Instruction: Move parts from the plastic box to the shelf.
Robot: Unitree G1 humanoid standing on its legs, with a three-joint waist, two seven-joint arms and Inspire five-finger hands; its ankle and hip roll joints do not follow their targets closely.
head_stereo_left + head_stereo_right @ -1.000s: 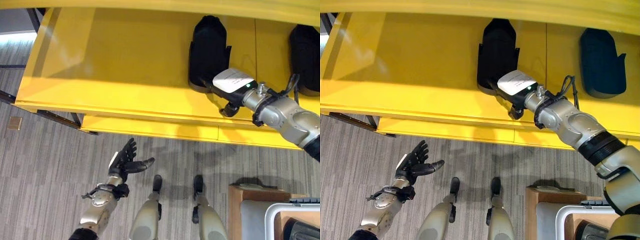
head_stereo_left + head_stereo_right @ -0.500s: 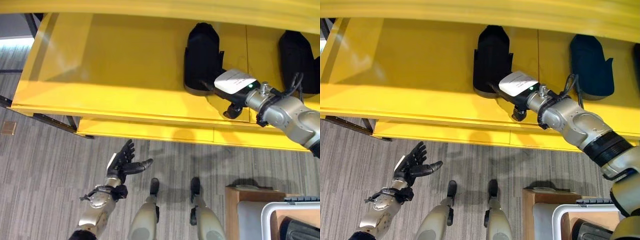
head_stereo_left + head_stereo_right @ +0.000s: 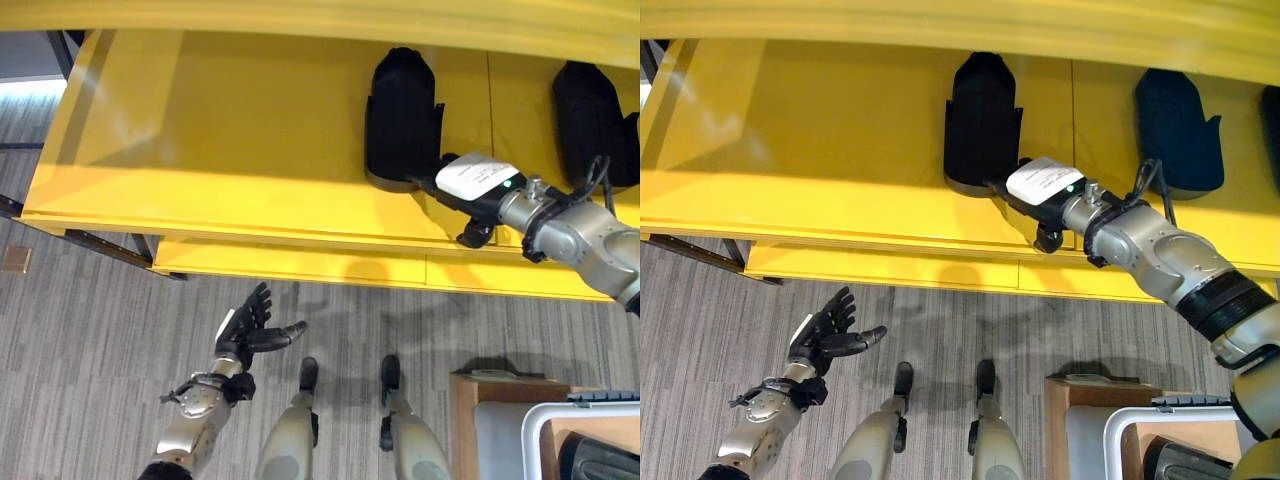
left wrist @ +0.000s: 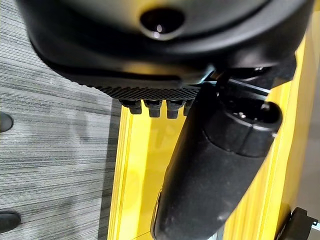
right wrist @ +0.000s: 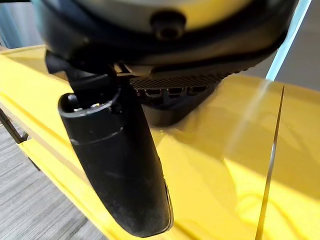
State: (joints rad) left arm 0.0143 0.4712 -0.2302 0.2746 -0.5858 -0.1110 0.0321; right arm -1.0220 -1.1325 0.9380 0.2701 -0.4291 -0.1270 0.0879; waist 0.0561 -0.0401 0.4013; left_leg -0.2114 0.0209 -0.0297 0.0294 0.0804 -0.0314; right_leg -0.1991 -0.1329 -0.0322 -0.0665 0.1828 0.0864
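Observation:
A long black part (image 3: 400, 110) lies flat on the yellow shelf (image 3: 220, 130). My right hand (image 3: 1045, 185) lies on the shelf at the part's near end, on its right side. Its fingers reach straight toward the part and its thumb (image 5: 117, 165) sticks out, curled round nothing, so the hand is open. The part's dark end (image 5: 170, 107) shows just past the fingers. A second black part (image 3: 1177, 125) lies further right on the shelf. My left hand (image 3: 248, 328) hangs open above the carpet at the lower left, fingers spread and holding nothing.
The white-rimmed plastic box (image 3: 560, 425) sits at the lower right corner with a dark part (image 3: 600, 462) inside, beside a brown box (image 3: 475, 400). The shelf's left half is bare. A dark metal frame (image 3: 100, 235) runs under the shelf's left end.
The camera has shifted slightly. My right hand has drawn back a little to the right, away from the black part, which stays lying flat. The left hand has kept its pose.

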